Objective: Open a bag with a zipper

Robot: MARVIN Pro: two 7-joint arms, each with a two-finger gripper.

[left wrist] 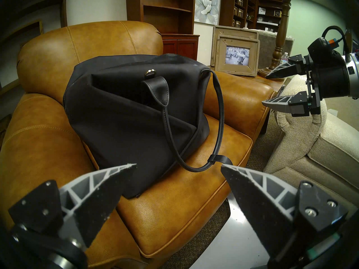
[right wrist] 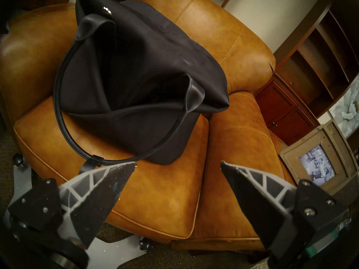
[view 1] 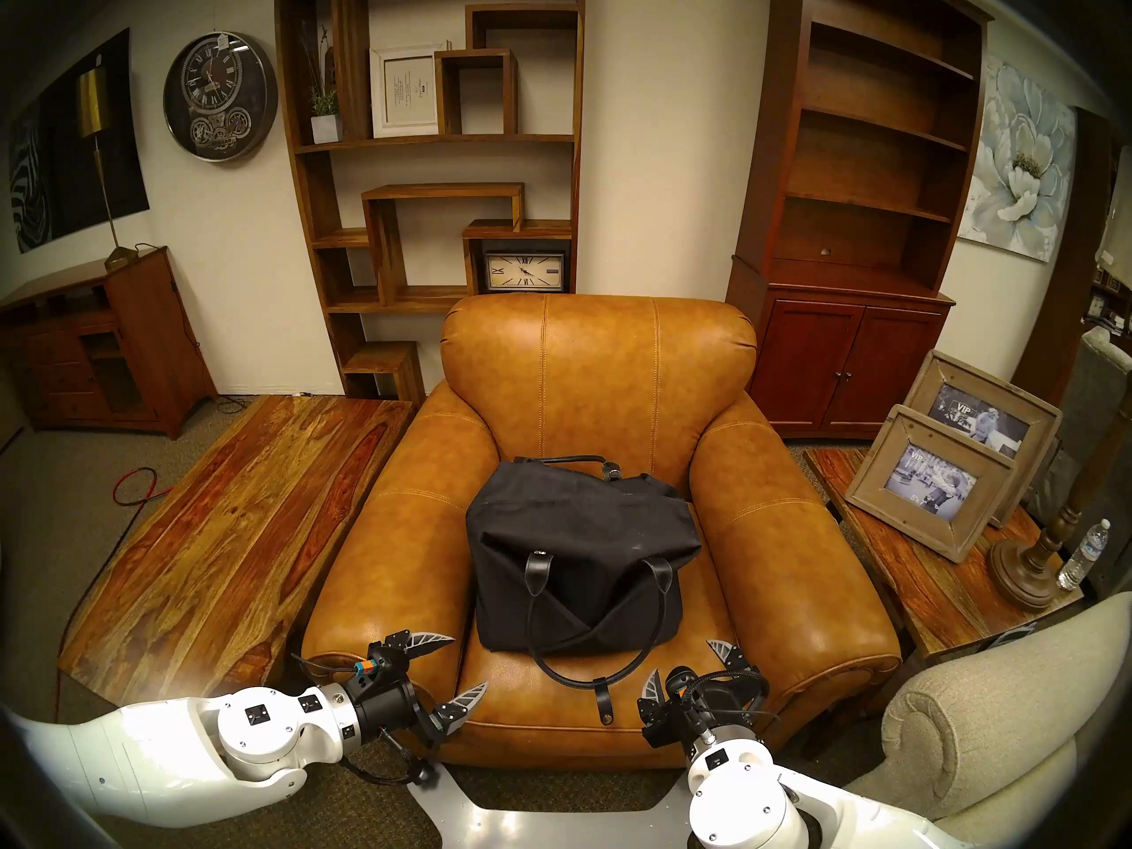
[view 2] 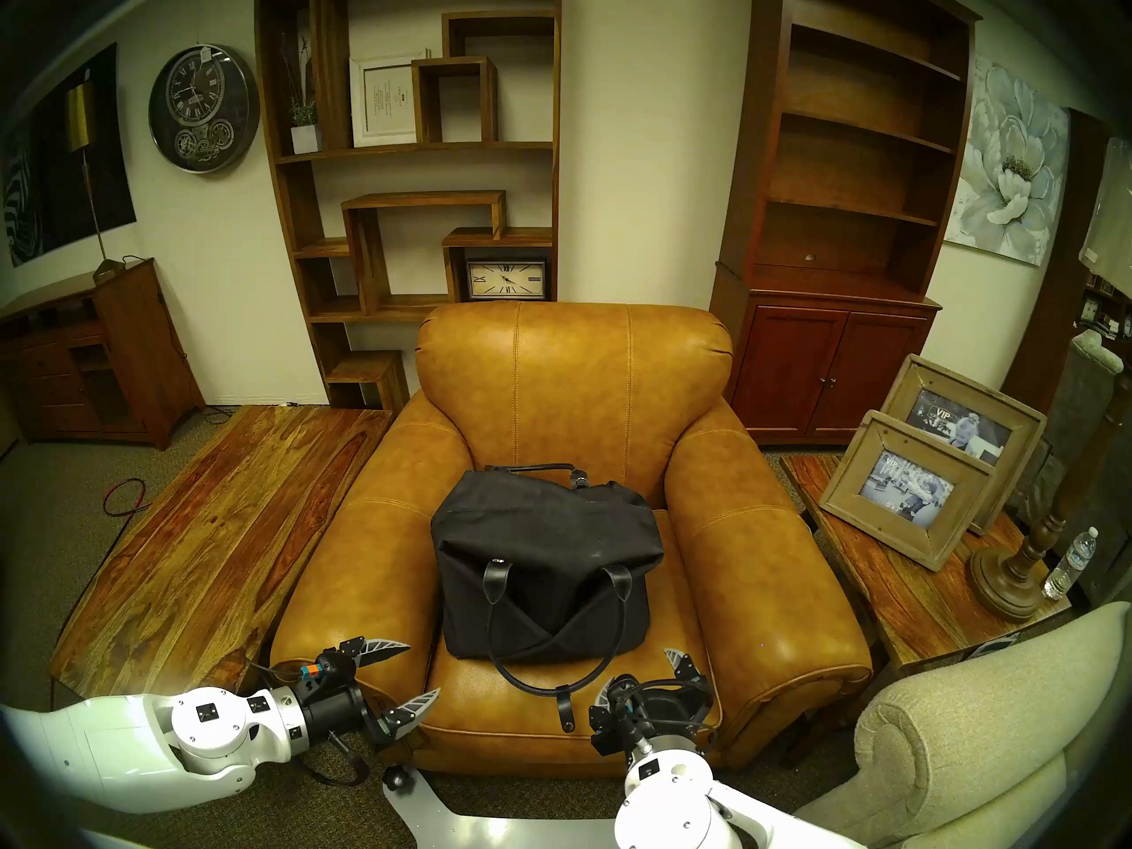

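End effectors (view 1: 470, 663) (view 1: 689, 664) agape — bag (view 1: 582, 560) on armchair (view 1: 796, 584)

You see a matt black cloth bag (view 1: 582, 541) with smooth leather handles (view 1: 573, 639) on a glossy tan leather armchair (view 1: 603, 364).

- The two head views look down from above onto the tan leather armchair (view 1: 600, 523), nearly the same picture twice.
- The left wrist view sits low off the seat's front left corner, close to the black bag (left wrist: 126, 111).
- The right wrist view looks tilted from the front right; all four share the bag.
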